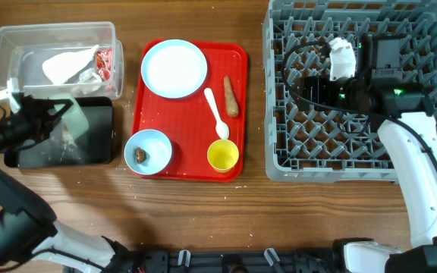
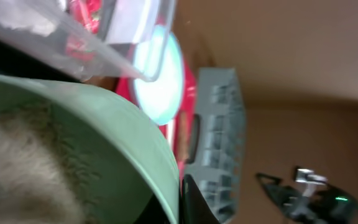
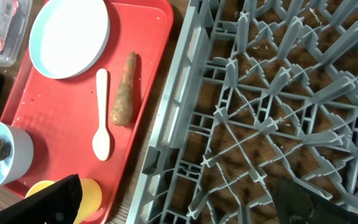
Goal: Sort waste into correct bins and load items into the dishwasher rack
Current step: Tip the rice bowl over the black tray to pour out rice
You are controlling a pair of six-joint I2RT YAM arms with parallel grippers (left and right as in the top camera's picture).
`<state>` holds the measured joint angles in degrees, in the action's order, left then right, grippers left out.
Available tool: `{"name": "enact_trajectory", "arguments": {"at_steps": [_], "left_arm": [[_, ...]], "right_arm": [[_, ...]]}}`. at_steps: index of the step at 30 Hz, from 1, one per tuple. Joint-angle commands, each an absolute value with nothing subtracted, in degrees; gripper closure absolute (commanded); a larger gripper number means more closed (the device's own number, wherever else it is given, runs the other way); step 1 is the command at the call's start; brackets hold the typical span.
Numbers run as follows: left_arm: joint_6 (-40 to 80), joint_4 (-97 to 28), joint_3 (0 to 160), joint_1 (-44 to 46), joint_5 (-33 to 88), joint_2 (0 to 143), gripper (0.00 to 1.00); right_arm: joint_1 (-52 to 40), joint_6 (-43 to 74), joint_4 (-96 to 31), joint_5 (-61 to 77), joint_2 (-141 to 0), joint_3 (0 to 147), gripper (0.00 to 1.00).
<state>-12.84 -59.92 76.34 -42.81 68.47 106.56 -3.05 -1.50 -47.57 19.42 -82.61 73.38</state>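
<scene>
green bowl [image 1: 73, 114]: holds rice [image 2: 17, 162], over black tray [image 1: 97, 152], rim gripped by left fingers [image 1: 44, 121] | tub [image 1: 6, 53]: paper [image 1: 67, 67], wrapper [image 1: 105, 62] | red tray [image 1: 237, 114]: plate [image 1: 174, 68], stick [image 1: 231, 96], spoon [image 1: 217, 115], cup [image 1: 222, 155], blue bowl [image 1: 154, 140] with lump [image 1: 140, 155] | right fingers [image 3: 48, 199]: spread wide, empty, over rack [image 1: 279, 152] | all on table [image 1: 203, 220]

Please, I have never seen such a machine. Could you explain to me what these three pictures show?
Two robot arms work at a table. One picture looks down from above; the other two come from a camera on each wrist. The left claw is shut on a pale green bowl, over a black tray. The right claw is open above the grey rack. A red tray holds a plate, a spoon, a brown food stick, a yellow cup and a light blue bowl. A clear tub holds crumpled paper and a wrapper.
</scene>
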Motion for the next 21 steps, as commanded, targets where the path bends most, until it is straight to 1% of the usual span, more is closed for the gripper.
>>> {"name": "enact_trajectory", "arguments": {"at_steps": [1, 3, 4, 10, 16, 19, 21], "left_arm": [[-12.6, -59.7, 76.0, -45.1, 84.8, 109.7, 0.96], [-10.8, -59.7, 76.0, -46.1, 89.7, 110.5, 0.96], [-6.8, -59.4, 76.0, -46.9, 90.4, 110.6, 0.96], [1.1, -59.1, 76.0, -49.4, 90.4, 110.6, 0.96], [12.6, -59.1, 76.0, -50.9, 90.3, 110.6, 0.96], [15.6, -58.4, 76.0, -50.9, 90.4, 110.6, 0.96], [15.5, -58.0, 76.0, -50.9, 90.4, 110.6, 0.96]], "right_arm": [[-3.0, -0.8, -47.7, 19.2, -82.3, 74.2, 0.0], [-3.0, -0.9, -47.7, 19.2, -82.3, 74.2, 0.0], [-3.0, -0.9, -47.7, 19.2, -82.3, 74.2, 0.0], [-3.0, -0.9, -47.6, 19.2, -82.3, 74.2, 0.0], [-3.0, -0.9, -47.6, 19.2, -82.3, 74.2, 0.0], [-3.0, -0.9, -47.7, 19.2, -82.3, 74.2, 0.0], [-3.0, -0.9, -47.7, 19.2, -82.3, 74.2, 0.0]]}}
